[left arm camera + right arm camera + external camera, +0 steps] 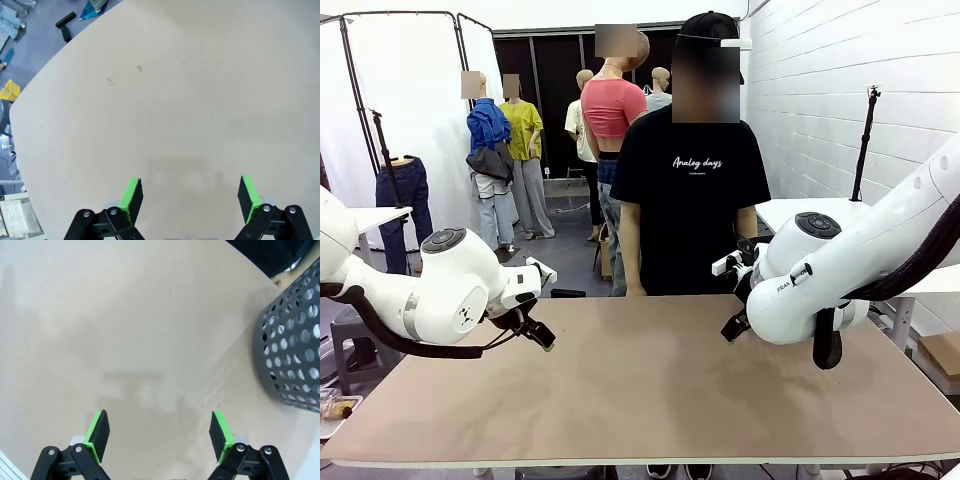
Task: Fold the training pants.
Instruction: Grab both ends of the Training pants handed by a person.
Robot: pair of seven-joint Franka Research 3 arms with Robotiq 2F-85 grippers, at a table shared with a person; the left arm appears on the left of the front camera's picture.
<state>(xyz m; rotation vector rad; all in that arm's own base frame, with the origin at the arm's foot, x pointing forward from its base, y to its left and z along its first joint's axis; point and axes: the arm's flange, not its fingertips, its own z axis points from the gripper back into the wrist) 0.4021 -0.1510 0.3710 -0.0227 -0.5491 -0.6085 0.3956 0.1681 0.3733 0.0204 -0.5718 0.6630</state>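
Note:
The training pants are out of view. My left gripper [546, 340] hangs open just above the left part of the beige table [640, 395]. In the left wrist view its green pads [131, 196] stand wide apart over bare tabletop [175, 100], nothing between them. My right gripper [732, 330] hovers open over the table's right part. In the right wrist view the right gripper [160, 432] is spread over bare tabletop [100, 315], holding nothing.
A dark grey perforated basket [295, 340] stands on the table close to the right gripper. A person in a black T-shirt [688, 190] stands at the far edge, arms down. The left table edge [30, 95] drops to a floor with small objects.

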